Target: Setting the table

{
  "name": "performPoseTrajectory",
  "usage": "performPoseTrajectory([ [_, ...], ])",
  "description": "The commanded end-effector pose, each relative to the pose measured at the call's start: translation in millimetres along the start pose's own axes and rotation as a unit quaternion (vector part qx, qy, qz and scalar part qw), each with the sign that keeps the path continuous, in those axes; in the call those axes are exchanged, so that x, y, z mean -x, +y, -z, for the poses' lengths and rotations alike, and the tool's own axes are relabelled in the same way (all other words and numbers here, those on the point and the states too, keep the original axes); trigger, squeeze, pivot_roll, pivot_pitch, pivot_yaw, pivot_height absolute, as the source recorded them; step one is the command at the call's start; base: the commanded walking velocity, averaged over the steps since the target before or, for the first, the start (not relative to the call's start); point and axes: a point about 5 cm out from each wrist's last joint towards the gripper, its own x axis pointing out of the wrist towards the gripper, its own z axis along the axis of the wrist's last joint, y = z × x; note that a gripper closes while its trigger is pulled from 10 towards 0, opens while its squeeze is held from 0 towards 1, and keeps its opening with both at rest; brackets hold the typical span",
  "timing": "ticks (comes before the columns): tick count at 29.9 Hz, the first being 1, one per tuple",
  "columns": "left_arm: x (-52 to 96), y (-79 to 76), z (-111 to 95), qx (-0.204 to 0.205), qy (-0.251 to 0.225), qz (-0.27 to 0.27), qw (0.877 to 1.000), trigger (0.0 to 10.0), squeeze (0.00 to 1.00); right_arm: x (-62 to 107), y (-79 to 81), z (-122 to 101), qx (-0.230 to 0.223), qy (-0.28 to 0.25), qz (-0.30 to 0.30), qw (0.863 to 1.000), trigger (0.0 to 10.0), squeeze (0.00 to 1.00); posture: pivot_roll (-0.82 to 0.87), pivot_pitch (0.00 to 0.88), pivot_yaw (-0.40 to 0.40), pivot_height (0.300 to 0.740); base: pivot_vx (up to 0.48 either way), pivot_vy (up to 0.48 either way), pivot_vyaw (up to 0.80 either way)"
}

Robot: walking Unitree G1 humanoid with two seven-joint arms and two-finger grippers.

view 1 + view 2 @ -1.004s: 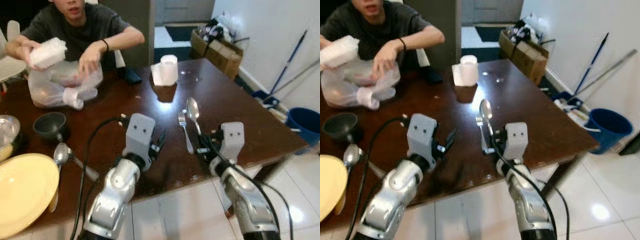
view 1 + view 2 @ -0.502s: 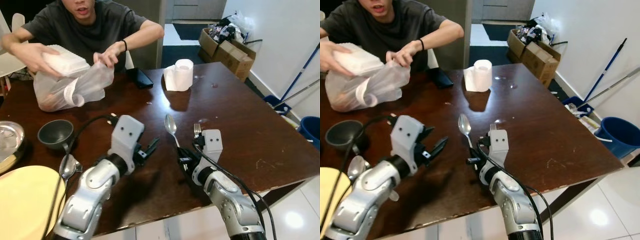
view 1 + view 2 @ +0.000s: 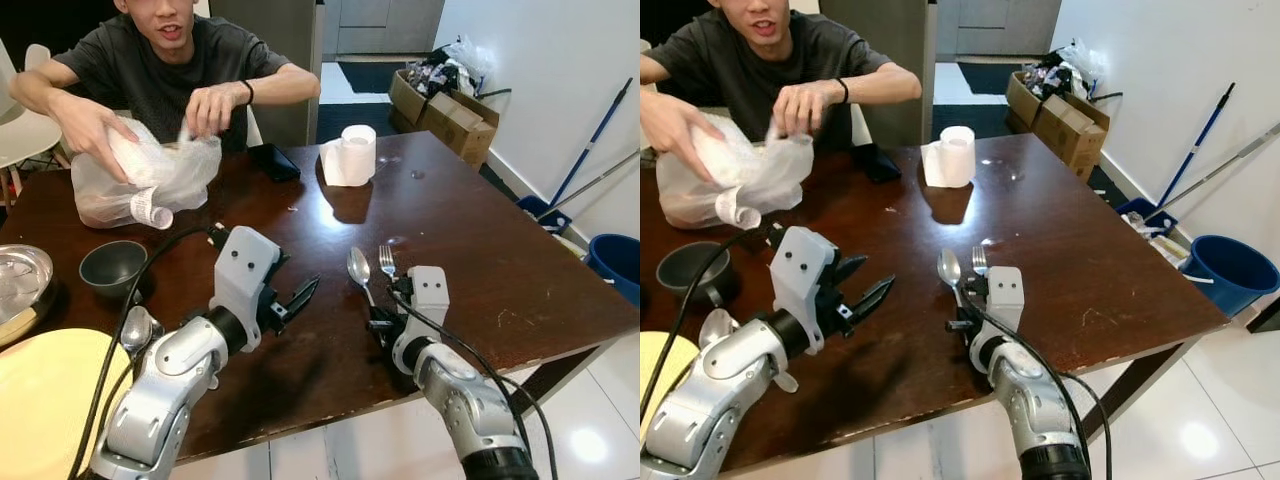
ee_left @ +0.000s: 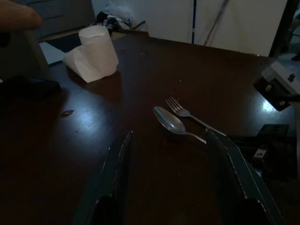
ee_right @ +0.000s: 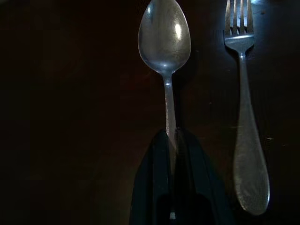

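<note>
shiny steel spoon (image 5: 165, 42) pinched at handle by right gripper (image 5: 171, 140), bowl pointing away across desk (image 3: 470, 230), parallel to fork (image 5: 243, 117); left gripper (image 4: 168, 173) spread wide.

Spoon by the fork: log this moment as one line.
right gripper | shut on spoon handle | fork beside, untouched | left gripper open, hovering over table

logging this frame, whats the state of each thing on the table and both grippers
spoon: flat, handle clamped
fork: flat, free, beside spoon
right gripper: shut on spoon
left gripper: open, above table
paper roll: upright
bowl: upright
plastic bag: held by a person
</note>
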Motion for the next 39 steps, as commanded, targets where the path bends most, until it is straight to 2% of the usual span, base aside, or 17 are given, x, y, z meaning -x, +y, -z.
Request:
performPoseTrajectory([
  [1, 3.7, 0.2, 1, 0.002, 0.006, -0.002, 1.0, 10.0, 0.0, -2.0, -0.3, 1, 0.001, -0.002, -0.001, 1.0, 10.0, 0.0, 0.0, 0.0, 0.047, 0.74, 0.0, 0.0, 0.0],
  [12, 5.6, -2.8, 3, 0.005, 0.013, -0.002, 1.0, 10.0, 0.0, -6.3, -9.8, 4, 0.008, 0.0, 0.032, 0.999, 10.0, 0.0, 0.01, 0.0, 0.05, 0.74, 0.0, 0.0, 0.0],
  [21, 4.0, -4.0, 2, 0.008, 0.014, -0.002, 1.0, 10.0, 0.0, -9.9, -14.8, 2, 0.015, -0.008, 0.031, 0.999, 10.0, 0.0, 0.01, 0.0, 0.047, 0.74, 0.0, 0.0, 0.0],
  [22, 4.3, -4.6, 2, 0.009, 0.014, -0.001, 1.0, 10.0, 0.0, -10.3, -14.5, 2, 0.015, -0.01, 0.029, 0.999, 10.0, 0.93, 0.01, 0.0, 0.046, 0.74, 0.0, 0.0, 0.0],
  [23, 4.3, -4.6, 2, 0.009, 0.014, -0.001, 1.0, 10.0, 0.0, -10.3, -14.5, 2, 0.015, -0.01, 0.029, 0.999, 10.0, 0.93, 0.01, 0.0, 0.046, 0.74, 0.0, 0.0, 0.0],
  [24, 4.5, -5.1, 2, 0.009, 0.014, -0.001, 1.0, 10.0, 0.0, -10.7, -14.1, 1, 0.015, -0.011, 0.028, 0.999, 10.0, 1.0, 0.01, 0.0, 0.046, 0.74, 0.0, 0.0, 0.0],
  [33, 3.3, -6.9, 3, 0.012, 0.015, 0.002, 1.0, 10.0, 0.0, -10.9, -14.3, -7, 0.021, -0.036, 0.033, 0.999, 10.0, 1.0, 0.01, 0.0, 0.048, 0.74, 0.0, 0.0, 0.0],
  [34, 2.6, -7.5, 3, 0.012, 0.015, 0.003, 1.0, 10.0, 0.0, -9.3, -14.4, -13, 0.027, -0.054, 0.033, 0.998, 10.0, 0.22, 0.0, 0.0, 0.049, 0.74, 0.0, 0.0, 0.0],
  [35, 2.6, -7.5, 3, 0.012, 0.015, 0.003, 1.0, 10.0, 0.0, -9.3, -14.4, -13, 0.027, -0.054, 0.033, 0.998, 10.0, 0.22, 0.0, 0.0, 0.049, 0.74, 0.0, 0.0, 0.0],
  [36, 2.6, -7.5, 3, 0.012, 0.015, 0.003, 1.0, 10.0, 0.0, -9.3, -14.4, -13, 0.027, -0.054, 0.033, 0.998, 10.0, 0.0, 0.0, 0.0, 0.049, 0.74, 0.0, 0.0, 0.0],
  [37, 1.7, -8.1, 3, 0.013, 0.015, 0.002, 1.0, 10.0, 0.0, -6.0, -13.6, -22, 0.038, -0.08, 0.03, 0.996, 10.0, 0.0, 0.0, 0.0, 0.049, 0.74, 0.0, 0.0, 0.0],
  [38, 1.7, -8.1, 3, 0.013, 0.015, 0.002, 1.0, 10.0, 0.0, -6.0, -13.6, -22, 0.038, -0.08, 0.03, 0.996, 10.0, 0.0, 0.0, 0.0, 0.049, 0.74, 0.0, 0.0, 0.0],
  [39, 0.6, -8.5, 4, 0.014, 0.016, -0.002, 1.0, 10.0, 0.0, -0.6, -10.7, -32, 0.049, -0.11, 0.022, 0.992, 10.0, 0.0, -0.01, 0.0, 0.05, 0.74, 0.0, 0.0, 0.0],
])
